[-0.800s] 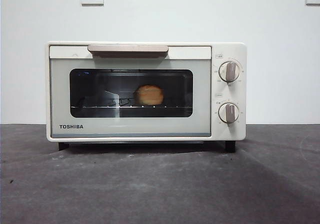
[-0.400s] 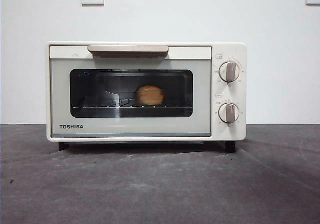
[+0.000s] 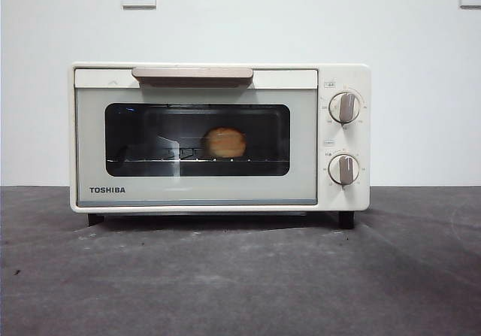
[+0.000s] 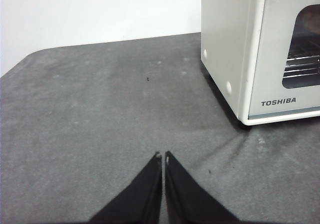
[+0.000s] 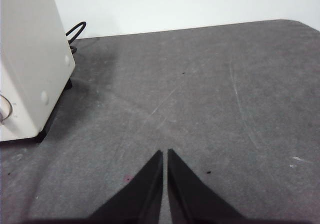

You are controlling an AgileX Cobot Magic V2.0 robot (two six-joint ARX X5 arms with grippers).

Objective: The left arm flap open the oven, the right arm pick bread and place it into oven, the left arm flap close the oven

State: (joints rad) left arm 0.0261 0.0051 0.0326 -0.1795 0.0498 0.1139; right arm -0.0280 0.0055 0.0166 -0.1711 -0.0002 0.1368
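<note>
each end effector point(image 4: 163, 157) point(image 5: 165, 154) is a pair of matte black, pointed wedge-shaped jaws.

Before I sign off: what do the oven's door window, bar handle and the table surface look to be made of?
The dark window in the cream-white TOSHIBA toaster oven looks like glass: glossy, faintly reflective, the golden bread visible through it. The beige bar handle seems matte plastic or painted metal, which one unclear. The grey table surface looks like felt-like matting: dull, mottled, scuffed.

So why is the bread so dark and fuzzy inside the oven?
Front view: the bread sits behind the oven's dark glass window, dimmed and soft-edged, with a pale streak of glare at the glass's lower left. Left wrist view: the window's left part shows, with part of the bread behind it, slightly blurred.
</note>
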